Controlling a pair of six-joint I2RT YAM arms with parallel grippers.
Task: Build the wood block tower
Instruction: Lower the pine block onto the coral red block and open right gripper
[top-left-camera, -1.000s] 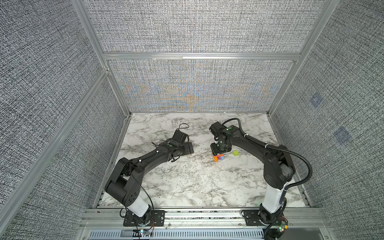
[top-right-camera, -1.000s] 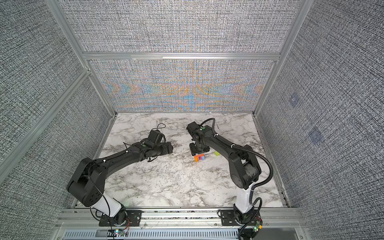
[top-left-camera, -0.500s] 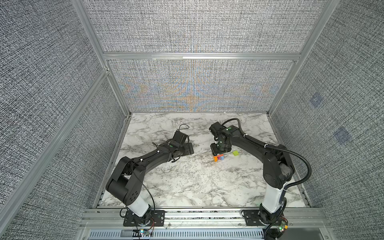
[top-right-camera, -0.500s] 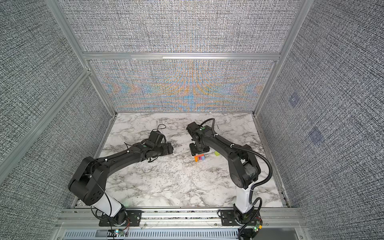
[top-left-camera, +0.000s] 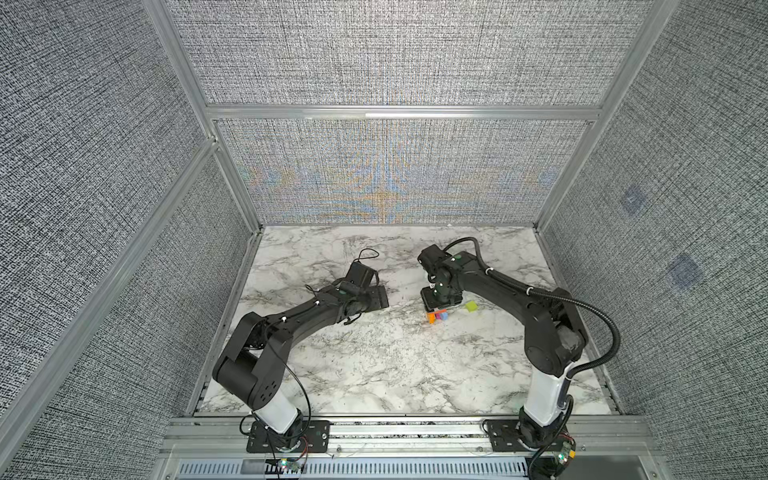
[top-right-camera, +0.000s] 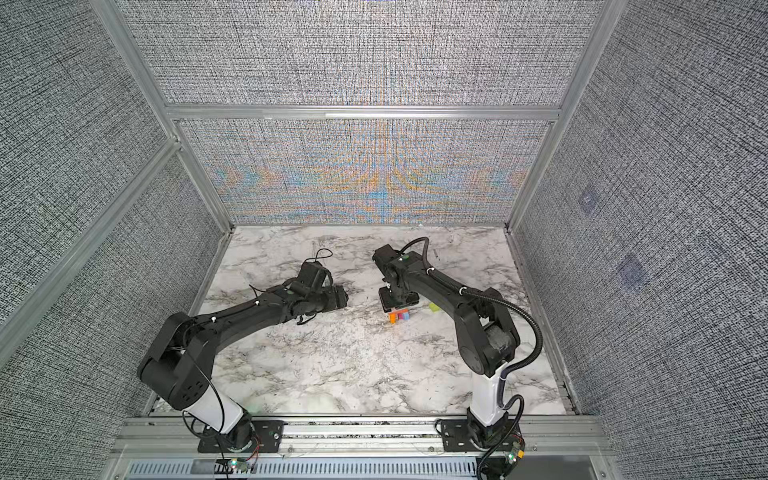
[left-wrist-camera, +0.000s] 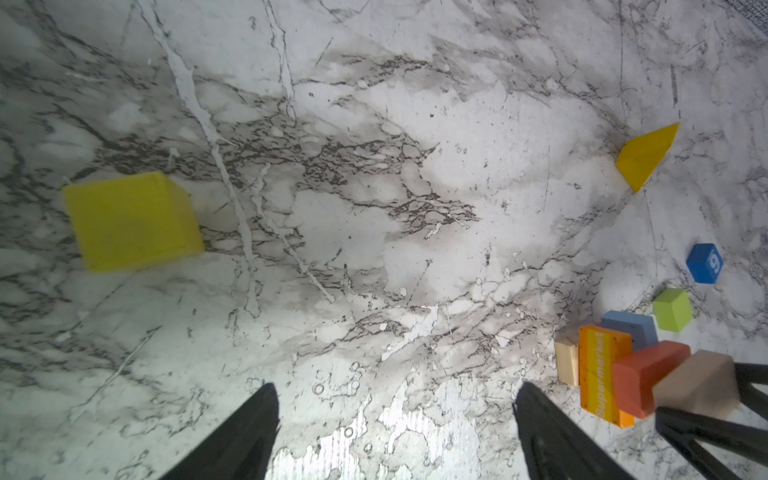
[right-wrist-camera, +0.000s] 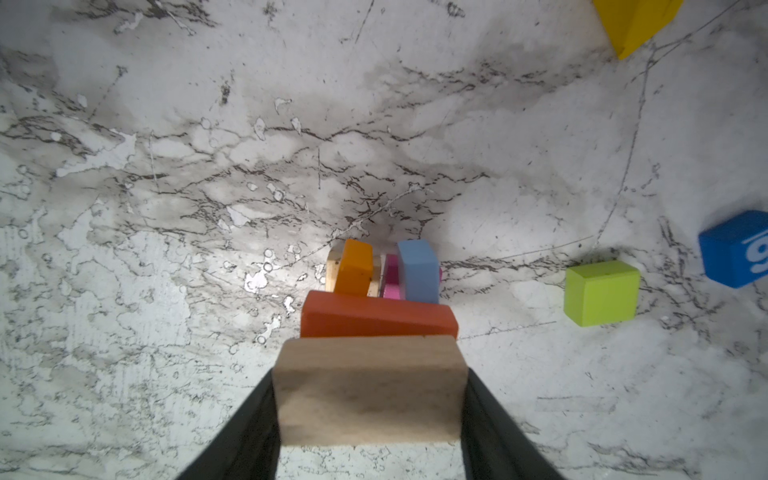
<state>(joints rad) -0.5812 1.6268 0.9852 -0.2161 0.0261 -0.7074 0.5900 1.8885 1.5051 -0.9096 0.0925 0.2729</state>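
- Compared with the earlier top views, nothing has clearly shifted. Both black arms (top-left-camera: 498, 286) hold the same pose, and the small stack sits at the same spot on the white marble tabletop (top-left-camera: 374, 365).
- The left gripper (left-wrist-camera: 397, 386) hangs low over bare marble, left of the middle. Its jaws are spread wide with nothing between them.
- The right gripper (right-wrist-camera: 370, 374) is clamped on a bare wood rectangular block (right-wrist-camera: 370, 395), with one finger on each short end, directly over the tower.
- The tower (top-left-camera: 437, 316) stands right of the middle of the tabletop, under the right gripper.
- A red-orange wooden bar (right-wrist-camera: 376, 318) lies flat across the tower's lower pieces.
- Those lower pieces are an orange block printed "Supermarket" (left-wrist-camera: 604, 374), a light blue block (right-wrist-camera: 419, 270), a magenta block (right-wrist-camera: 390, 276) between the two, and a second pale wood block (left-wrist-camera: 567, 361) against the orange one's outer side.
- It cannot be told whether the held block already touches the red-orange bar.
- Four blocks lie loose. A lime green cube (right-wrist-camera: 600, 293) is just beside the tower, with a dark blue cube bearing a white 9 (right-wrist-camera: 735, 249) beyond it.
- A yellow wedge (left-wrist-camera: 646, 156) lies farther off. A yellow cube (left-wrist-camera: 133, 220) lies well apart from the rest, ahead of the left gripper.
- Ten blocks show in all: two of bare wood, two yellow (a cube and a wedge), and one each of red-orange, orange, light blue, magenta, lime green and dark blue.
- Five blocks are in the tower, one is in the right gripper, and four are loose.
- There are two arms and two grippers.
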